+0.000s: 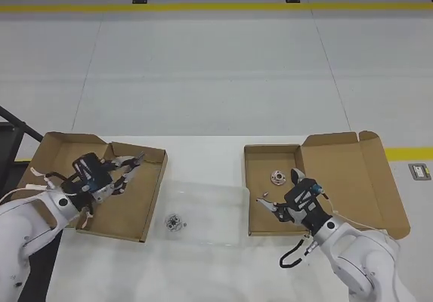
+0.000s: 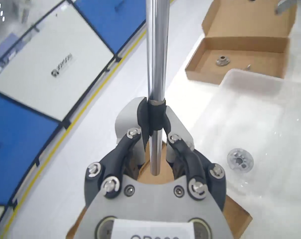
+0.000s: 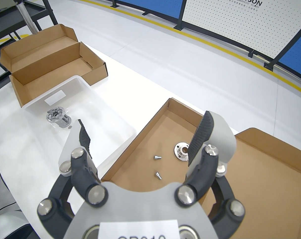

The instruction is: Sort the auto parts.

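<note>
A big white surface holds all the things. Two brown cardboard boxes sit on it with their lids open, one on the robot's left side and one on its right side. Between the two boxes lies a clear see-through plastic tray, and its edge comes right up beside the right box. The left jaws are over the left box. They are shut tight on a long shiny silver metal rod. The black pads squeeze the rod from both sides, well above its lower end. That end hangs high above the brown cardboard, and the rest of the rod sticks out far past the jaws. The right jaws are over the right box, near the side closest to the tray. They are spread wide and hold nothing. Inside the clear tray sits a round silver metal part with holes in it, toward the end of the tray next to the left box. On the floor of the right box lies a small round silver metal ring part with a hole in the middle. Near it, also in the right box, lie two tiny silver screws, one just beside the ring part and the other a little apart from the first.
</note>
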